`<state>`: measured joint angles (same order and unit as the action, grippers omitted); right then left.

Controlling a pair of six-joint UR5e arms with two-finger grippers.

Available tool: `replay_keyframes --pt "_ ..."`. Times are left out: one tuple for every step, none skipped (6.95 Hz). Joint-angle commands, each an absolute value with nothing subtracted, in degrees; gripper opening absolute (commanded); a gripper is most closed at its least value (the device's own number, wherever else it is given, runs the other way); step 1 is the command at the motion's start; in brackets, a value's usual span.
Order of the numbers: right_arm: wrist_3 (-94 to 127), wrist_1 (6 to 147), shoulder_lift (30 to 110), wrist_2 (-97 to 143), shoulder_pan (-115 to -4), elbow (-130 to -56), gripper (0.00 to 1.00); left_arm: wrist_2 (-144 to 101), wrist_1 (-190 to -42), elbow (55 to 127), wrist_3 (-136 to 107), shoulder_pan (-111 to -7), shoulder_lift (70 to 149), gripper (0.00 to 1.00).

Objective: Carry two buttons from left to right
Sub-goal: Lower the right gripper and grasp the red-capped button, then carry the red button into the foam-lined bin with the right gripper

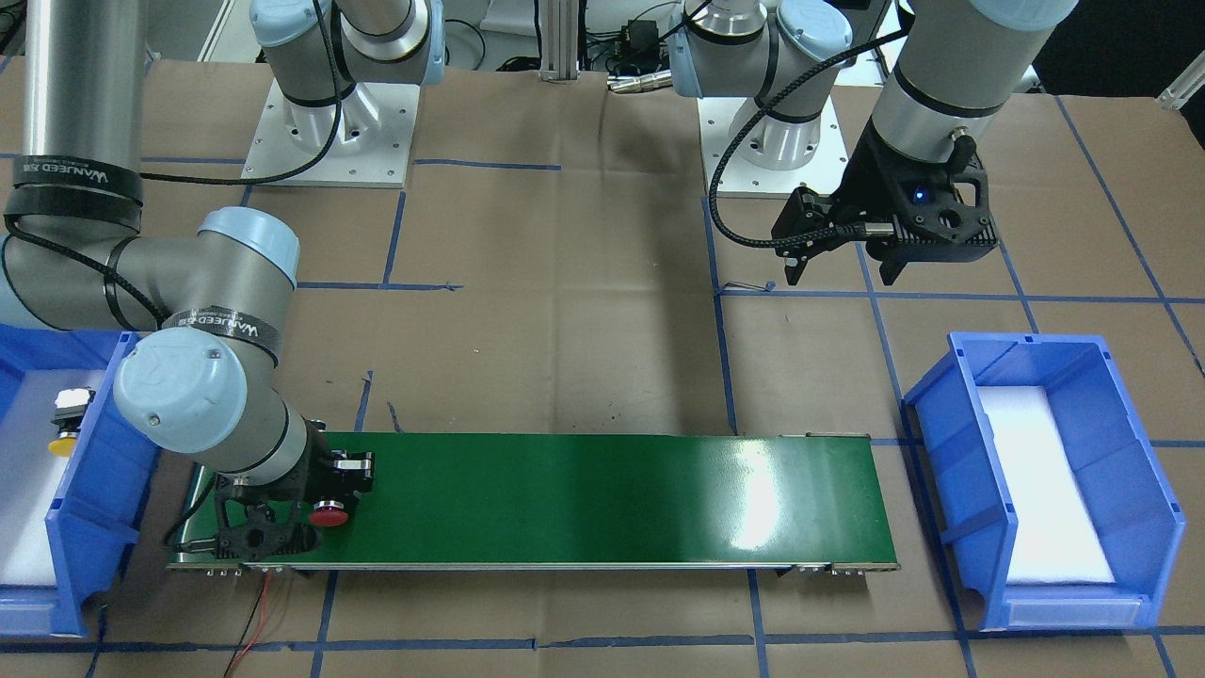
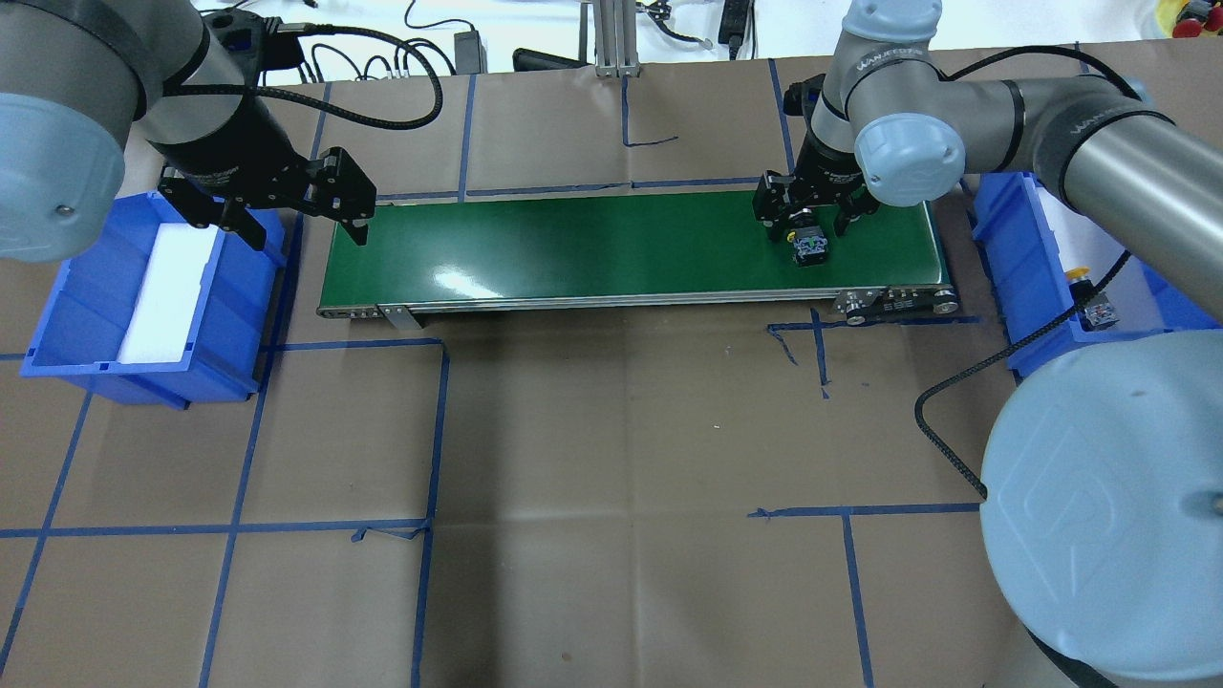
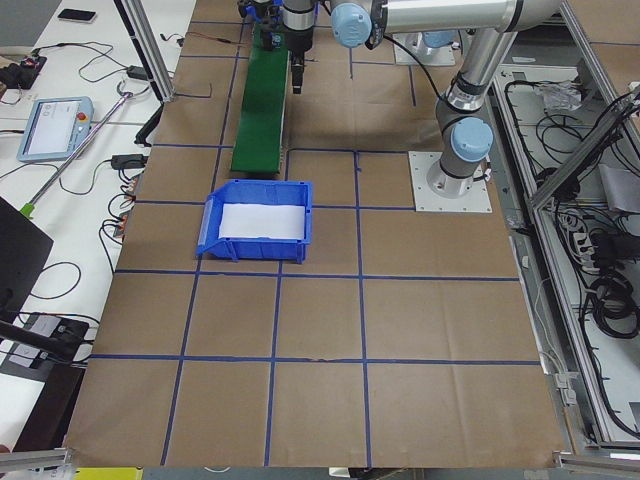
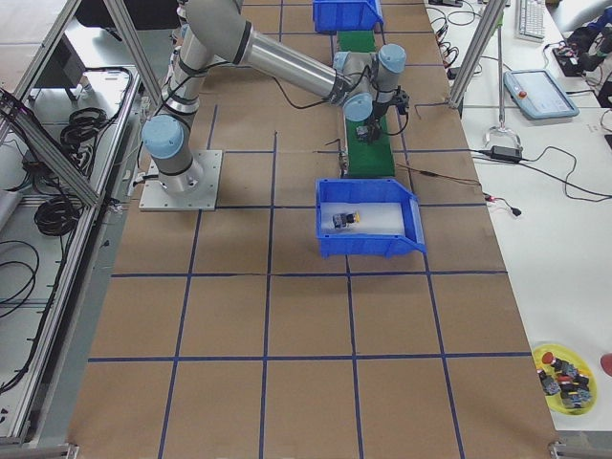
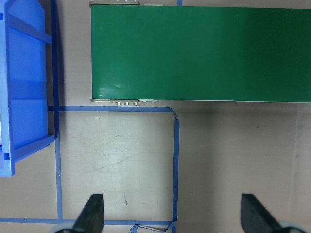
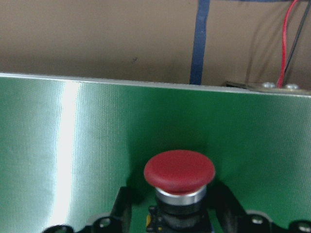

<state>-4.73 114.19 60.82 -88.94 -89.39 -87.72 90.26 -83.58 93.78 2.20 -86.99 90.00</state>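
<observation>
The red button (image 6: 179,171) lies on the green conveyor belt (image 2: 592,248) at its end on my right; it also shows in the front view (image 1: 329,515) and the overhead view (image 2: 810,247). My right gripper (image 2: 808,215) straddles it, jaws part open, and narrow gaps show between the fingers (image 6: 124,206) and the button's black body. The yellow button (image 1: 66,424) lies on white foam in the blue right bin (image 1: 94,490). My left gripper (image 2: 301,227) hangs open and empty above the table beside the belt's left end.
The blue left bin (image 2: 57,315) holds only white foam. A red and black wire (image 1: 259,612) trails from the belt's right end. A yellow dish of spare buttons (image 4: 564,373) sits far off at the table's corner. Blue tape lines cross the brown table cover.
</observation>
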Motion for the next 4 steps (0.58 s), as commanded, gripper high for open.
replay_keyframes --pt "-6.2 111.5 64.2 -93.3 -88.2 -87.6 0.03 90.3 -83.5 93.8 2.1 -86.9 90.1 1.0" --pt "-6.2 107.7 67.5 -93.3 -85.9 -86.8 0.03 90.3 -83.5 93.8 2.1 -87.0 90.1 1.0" --pt "-6.7 106.7 70.1 -92.8 -81.4 -85.4 0.03 90.3 -83.5 93.8 2.2 -87.0 90.1 1.0" --pt "-11.9 105.0 70.8 -92.6 -76.3 -83.3 0.03 90.3 -83.5 93.8 2.2 -87.0 90.1 1.0"
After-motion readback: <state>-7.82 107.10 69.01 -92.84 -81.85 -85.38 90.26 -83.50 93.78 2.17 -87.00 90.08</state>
